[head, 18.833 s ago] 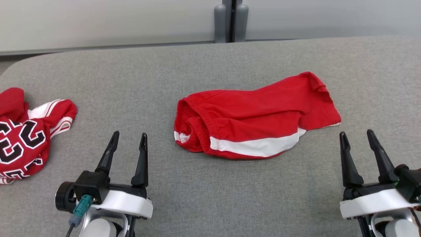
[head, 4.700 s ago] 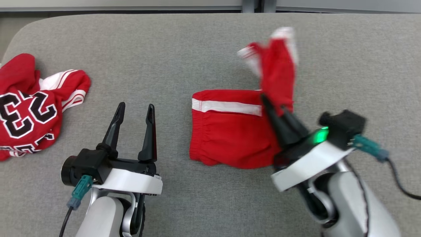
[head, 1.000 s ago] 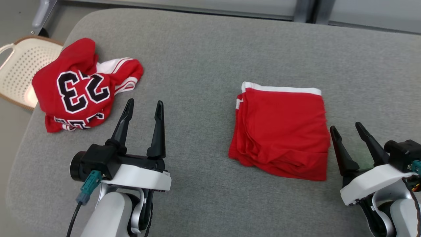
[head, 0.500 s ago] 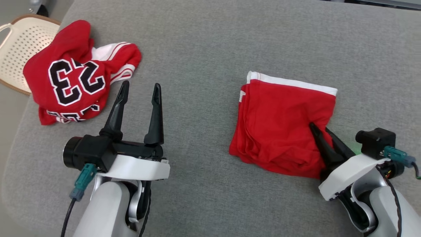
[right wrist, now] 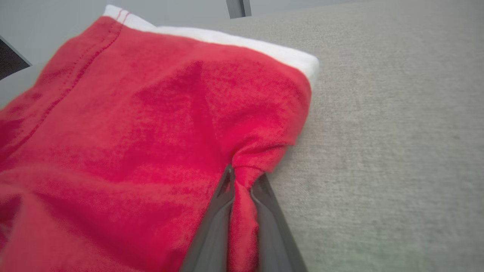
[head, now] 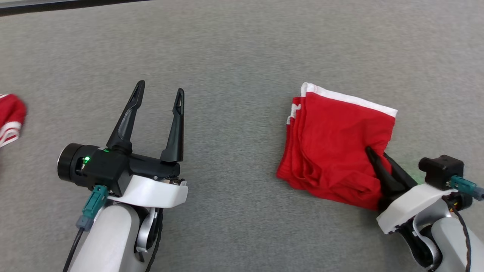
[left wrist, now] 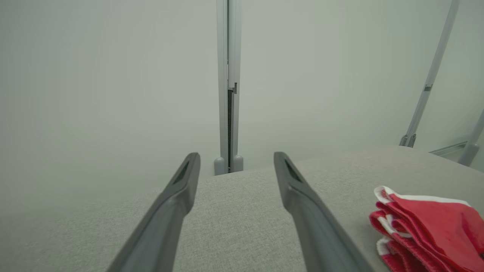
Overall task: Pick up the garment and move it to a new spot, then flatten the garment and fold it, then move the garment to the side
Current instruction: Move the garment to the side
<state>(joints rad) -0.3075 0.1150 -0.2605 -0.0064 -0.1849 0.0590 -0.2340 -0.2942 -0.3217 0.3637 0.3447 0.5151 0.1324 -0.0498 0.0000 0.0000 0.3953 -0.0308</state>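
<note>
Right wrist view showed the right hand (right wrist: 244, 174) pinched on a small ridge of cloth along the right edge of the folded red garment (right wrist: 151, 124). The garment lay flat on the grey worktop (right wrist: 397, 132), well short of its far edge. The left hand (head: 161, 86) hung spread and empty over bare worktop, well apart. The moving-aside step looked to be in hand. With perhaps only the upper layers caught, a low, slow drag would likely keep the stacked folds together better than a lift.
</note>
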